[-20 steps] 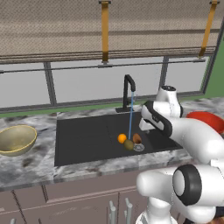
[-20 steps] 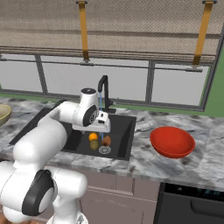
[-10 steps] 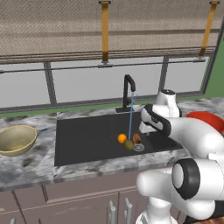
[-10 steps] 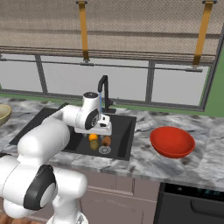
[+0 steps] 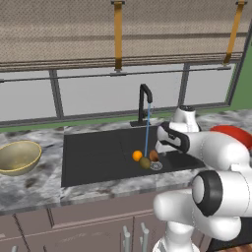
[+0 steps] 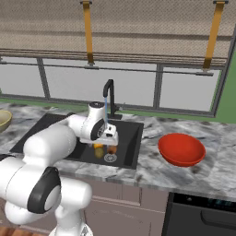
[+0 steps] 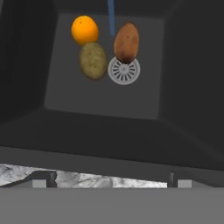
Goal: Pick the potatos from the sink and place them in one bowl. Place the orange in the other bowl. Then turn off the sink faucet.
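Claw (image 7: 107,178): fingers spread wide, nothing between them, poised above the near rim of the sink (image 7: 183,87). Olive-brown potato (image 7: 93,60): on the basin floor, ahead of and below the claw, just beside the drain (image 7: 124,70). Reddish-brown potato (image 7: 126,42): resting against the drain's far edge, close beside the olive one. Orange (image 7: 85,29): just beyond the olive potato. Faucet (image 5: 144,104): past the claw at the basin's back, thin blue stream (image 5: 146,130) falling among the three items. Red bowl (image 6: 181,149): on the counter to the claw's right. Tan-yellow bowl (image 5: 18,156): far to its left.
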